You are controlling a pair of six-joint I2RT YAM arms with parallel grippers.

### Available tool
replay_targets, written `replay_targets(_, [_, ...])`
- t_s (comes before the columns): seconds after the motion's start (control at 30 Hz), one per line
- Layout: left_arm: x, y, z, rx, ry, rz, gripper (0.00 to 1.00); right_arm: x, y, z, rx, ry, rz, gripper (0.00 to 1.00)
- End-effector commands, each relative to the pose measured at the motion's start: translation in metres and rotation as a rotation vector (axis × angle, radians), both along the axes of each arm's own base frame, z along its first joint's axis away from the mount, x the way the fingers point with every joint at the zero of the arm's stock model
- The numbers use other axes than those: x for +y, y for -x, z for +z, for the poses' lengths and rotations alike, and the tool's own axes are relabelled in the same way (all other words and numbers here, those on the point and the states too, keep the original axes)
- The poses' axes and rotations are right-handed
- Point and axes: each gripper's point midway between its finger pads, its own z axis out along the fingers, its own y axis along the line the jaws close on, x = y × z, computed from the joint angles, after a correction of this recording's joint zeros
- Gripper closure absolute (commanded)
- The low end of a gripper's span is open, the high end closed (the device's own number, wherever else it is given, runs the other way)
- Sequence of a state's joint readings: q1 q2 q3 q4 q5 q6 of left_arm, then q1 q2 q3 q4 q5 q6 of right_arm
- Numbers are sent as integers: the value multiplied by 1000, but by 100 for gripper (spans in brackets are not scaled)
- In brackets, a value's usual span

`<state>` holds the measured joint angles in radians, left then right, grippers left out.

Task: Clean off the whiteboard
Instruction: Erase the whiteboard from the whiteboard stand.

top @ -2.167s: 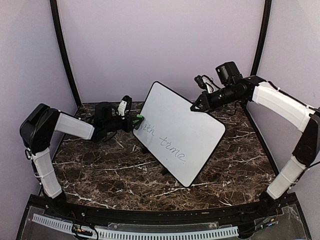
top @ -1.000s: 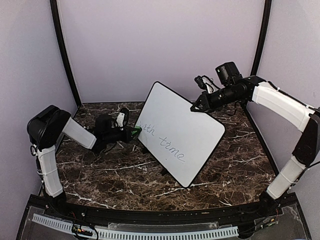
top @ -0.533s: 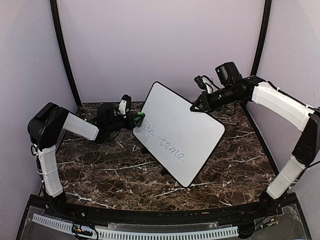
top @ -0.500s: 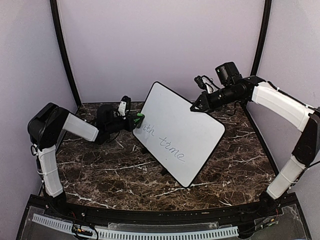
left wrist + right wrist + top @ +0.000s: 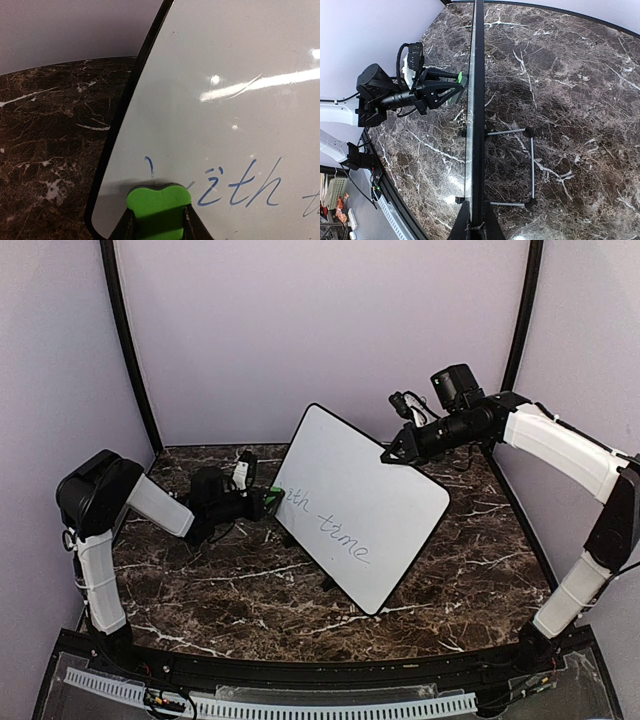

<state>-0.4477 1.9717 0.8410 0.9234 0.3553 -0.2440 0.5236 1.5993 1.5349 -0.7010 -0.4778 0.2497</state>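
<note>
The whiteboard [image 5: 365, 505] stands tilted on its wire stand in the middle of the marble table, with blue handwriting "ith time" [image 5: 325, 525] near its lower left. My left gripper [image 5: 265, 501] is shut on a green eraser block [image 5: 159, 209], pressed on the board's left end just left of the "i"; a short blue stroke [image 5: 149, 166] shows above it. My right gripper [image 5: 388, 455] is shut on the board's top edge [image 5: 478, 125], its jaws on either side of the black frame.
The board's wire stand [image 5: 532, 167] rests on the marble behind the board. Purple walls and black corner posts [image 5: 125, 345] enclose the table. A perforated white strip [image 5: 300, 705] runs along the near edge.
My left gripper has slid the eraser down along the board's left end. The start of the first word is only partly wiped away. The right arm has not moved.
</note>
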Motion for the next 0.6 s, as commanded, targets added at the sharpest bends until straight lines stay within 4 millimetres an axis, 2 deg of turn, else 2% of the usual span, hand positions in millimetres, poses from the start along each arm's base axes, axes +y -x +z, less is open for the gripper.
replay_targets(0.0, [-7, 8, -9, 42, 13, -34, 100, 12, 18, -16, 44, 17, 86, 100])
replay_targets(0.2, [-13, 17, -1, 26, 64, -43, 100, 13, 17, -17, 47, 17, 89, 100])
replay_targets(0.37, [-21, 18, 15, -2, 128, -28, 100, 13, 16, -17, 50, 15, 92, 100])
replay_targets(0.57, [4, -5, 4, 57, 134, 189, 100, 12, 18, -15, 42, 13, 90, 100])
